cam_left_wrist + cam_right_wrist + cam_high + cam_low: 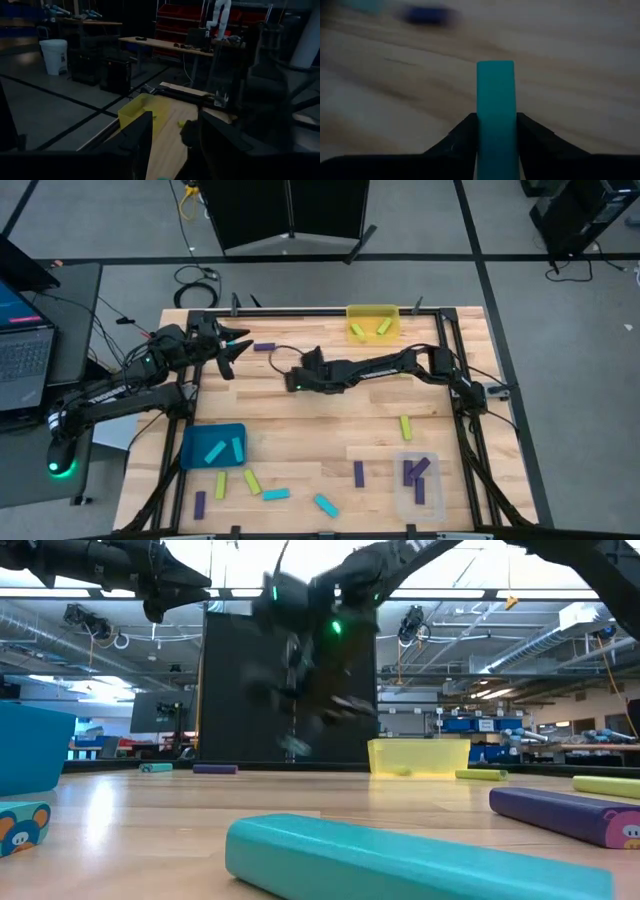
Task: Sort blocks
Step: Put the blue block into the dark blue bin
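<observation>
My right gripper [293, 383] reaches out over the table's middle and is shut on a cyan block [495, 100]. My left gripper [237, 344] hovers open near the table's far left corner, touching nothing. Loose blocks lie flat on the wood: a purple one [264, 347] by the left gripper, a yellow-green one [406, 427], a purple one [359, 473], and several in all three colours along the near edge [276, 494]. The teal bin [195, 460] holds cyan blocks, the yellow bin [372, 310] yellow-green ones, the clear bin [400, 498] purple ones. My right gripper pinches the cyan block between its two fingers [462, 132], which lie on its two long sides [481, 117]. The block runs along the fingers and its free end [495, 67] sticks out past their tips. It is lifted clear of the table.
A black frame [447, 350] runs around the table's edges. A laptop [22, 350] sits on a side stand to the left. In the low view a cyan block [400, 860] and a purple block [565, 815] lie close to the near edge.
</observation>
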